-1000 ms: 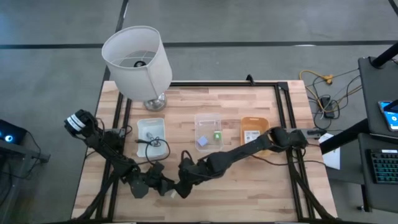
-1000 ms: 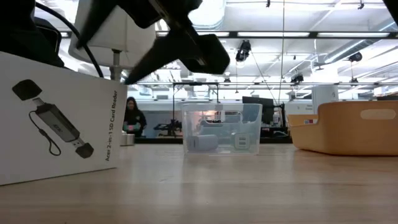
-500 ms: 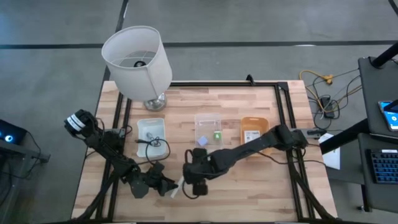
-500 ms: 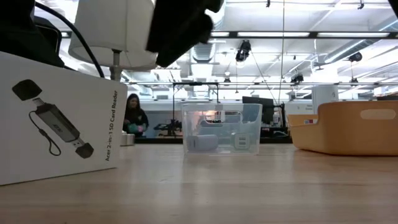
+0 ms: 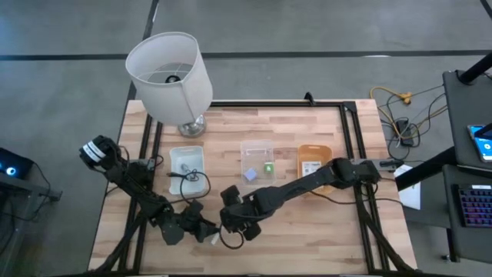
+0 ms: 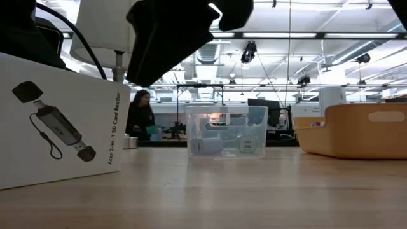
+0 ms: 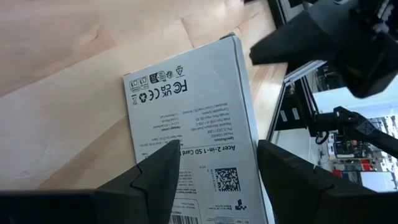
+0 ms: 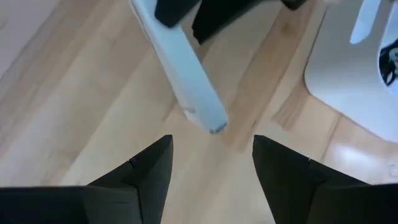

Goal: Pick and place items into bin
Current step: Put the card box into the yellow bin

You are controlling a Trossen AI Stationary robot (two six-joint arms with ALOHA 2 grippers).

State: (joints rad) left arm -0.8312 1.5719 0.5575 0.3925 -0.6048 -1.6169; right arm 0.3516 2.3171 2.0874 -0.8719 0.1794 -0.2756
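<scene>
A flat white packet with a dark card-reader print stands on its long edge near the table's near edge. In the high view it shows as a thin white sliver. My left gripper is shut on it, coming from the left. My right gripper hovers open just right of the packet. In the right wrist view its fingers stand apart short of the packet's free end. A second white packet lies in the orange bin. A tiny green piece and a tiny blue-grey piece lie in the clear bin. A black cable lies over the white bin. My left gripper pinches the packet's left end between its two fingers, one on each flat face, coming level from the table's left. The packet stands on edge, slightly tilted. Its lower edge seems to rest on the table.
A lamp with a big white shade stands at the far left corner. The three bins sit in a row across the table's middle. Bare wood lies right of both grippers. A black frame runs along the table's sides. A person is in the room behind.
My right gripper drew back from the packet, toward the right and up, then came back left and down beside it. The packet and my left gripper kept still.
</scene>
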